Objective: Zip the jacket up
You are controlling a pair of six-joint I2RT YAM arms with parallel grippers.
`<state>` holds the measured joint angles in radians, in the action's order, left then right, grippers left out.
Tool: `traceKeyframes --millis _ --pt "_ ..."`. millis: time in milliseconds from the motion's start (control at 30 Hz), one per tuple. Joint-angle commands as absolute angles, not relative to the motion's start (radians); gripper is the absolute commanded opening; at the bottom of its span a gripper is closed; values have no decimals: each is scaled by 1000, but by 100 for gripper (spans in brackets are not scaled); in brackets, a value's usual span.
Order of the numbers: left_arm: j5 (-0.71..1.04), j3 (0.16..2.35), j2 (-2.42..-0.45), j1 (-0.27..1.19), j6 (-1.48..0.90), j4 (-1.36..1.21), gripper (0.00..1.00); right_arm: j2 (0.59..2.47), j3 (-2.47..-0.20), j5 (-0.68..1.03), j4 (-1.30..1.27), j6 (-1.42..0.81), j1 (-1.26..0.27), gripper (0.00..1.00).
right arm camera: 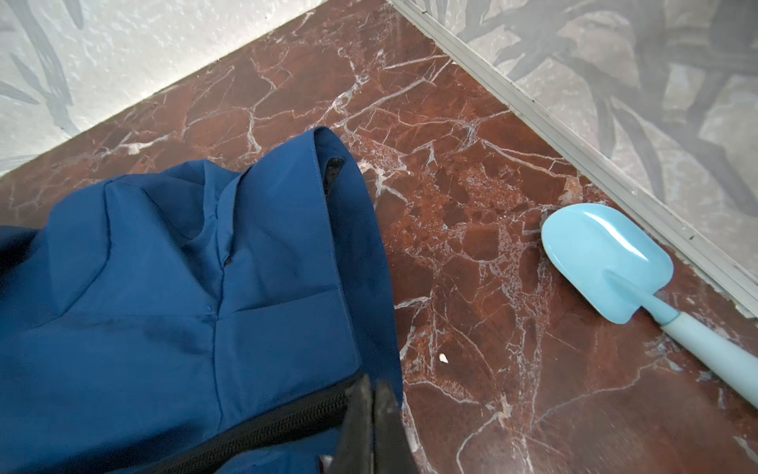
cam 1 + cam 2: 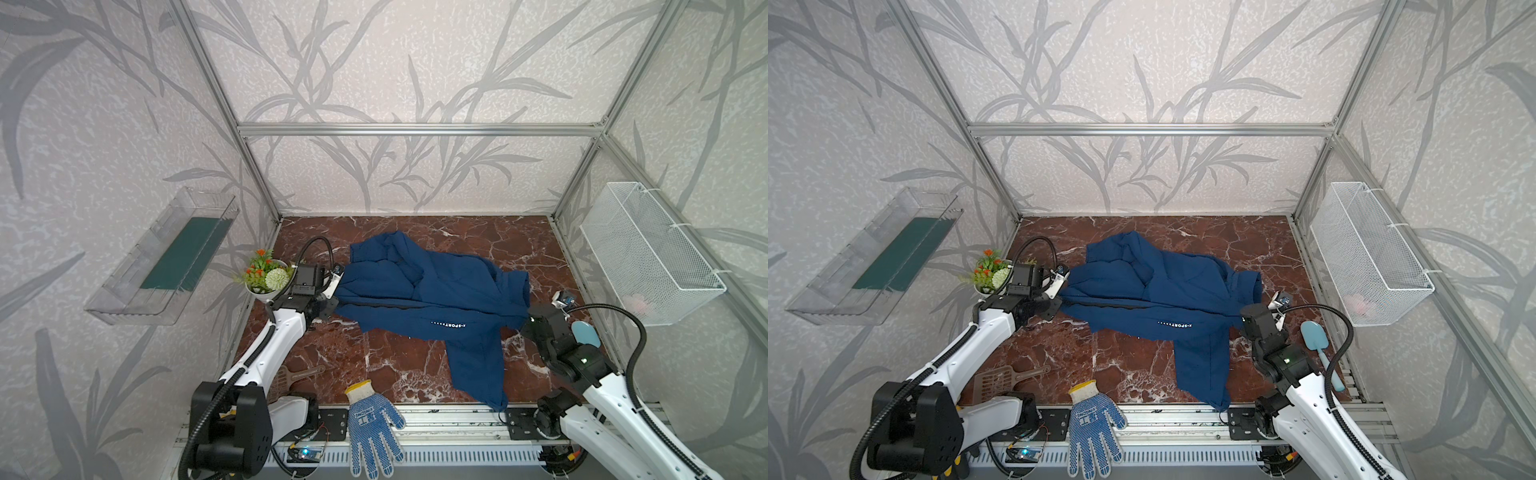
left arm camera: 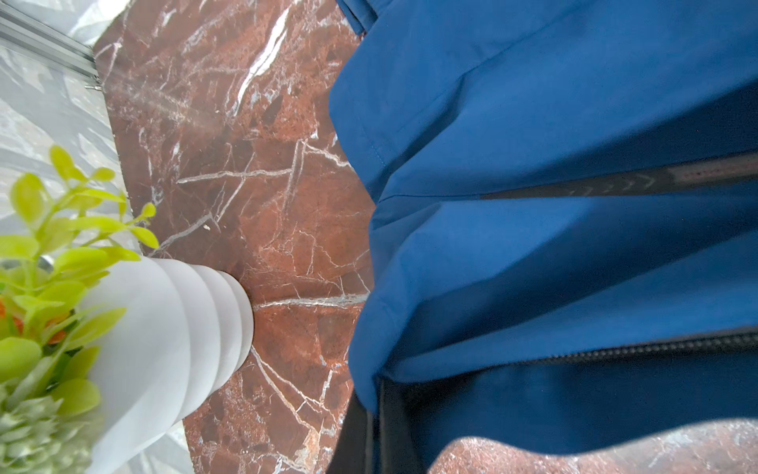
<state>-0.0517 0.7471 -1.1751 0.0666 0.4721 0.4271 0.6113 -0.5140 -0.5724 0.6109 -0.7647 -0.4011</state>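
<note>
"Where's the jacket (image 2: 428, 299)?"

"Spread over the middle of the marble surface (image 2: 478, 241), pulled out between the two arms."

"And the left end effector (image 3: 377, 414)?"

"Clenched on the jacket's edge, near the white flower pot (image 2: 262, 293)."

"The right end effector (image 1: 371, 406)?"

"Pinched tight on the opposite edge, right at the zipper (image 1: 266, 427), with a light-blue scoop (image 1: 607, 262) lying nearby."

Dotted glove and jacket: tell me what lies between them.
Nothing but the table. Between the glove and the jacket only bare marble table shows, in both top views.
</note>
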Motion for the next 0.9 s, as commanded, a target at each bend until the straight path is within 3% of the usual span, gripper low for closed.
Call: traceKeyframes --millis 0,67,100,167,233,333,567,600,700,867 --pt "-164 715 -1114 39 505 364 0 562 -489 -743 691 -765 -386 0" --pt "-143 682 -1078 40 524 318 0 534 -485 -745 693 -739 -387 2" --pt "-139 675 -1067 40 519 308 10 519 -488 -736 694 -721 -387 18" --pt "-103 678 -1048 41 512 327 46 489 -496 -716 702 -685 -387 59" --pt "-98 681 -1017 44 486 326 63 466 -521 -695 707 -644 -388 82" --pt "-97 706 -951 46 402 315 83 472 -563 -655 664 -535 -397 84" --pt "45 792 -906 158 147 276 88 752 -725 -421 543 -387 -431 88" --pt "36 778 -902 174 116 235 99 796 -740 -404 512 -354 -448 89" --pt "-12 693 -889 190 40 58 99 918 -765 -384 389 -273 -497 99" --pt "-209 609 -974 178 80 -166 99 1035 -752 -462 203 -189 -493 99"
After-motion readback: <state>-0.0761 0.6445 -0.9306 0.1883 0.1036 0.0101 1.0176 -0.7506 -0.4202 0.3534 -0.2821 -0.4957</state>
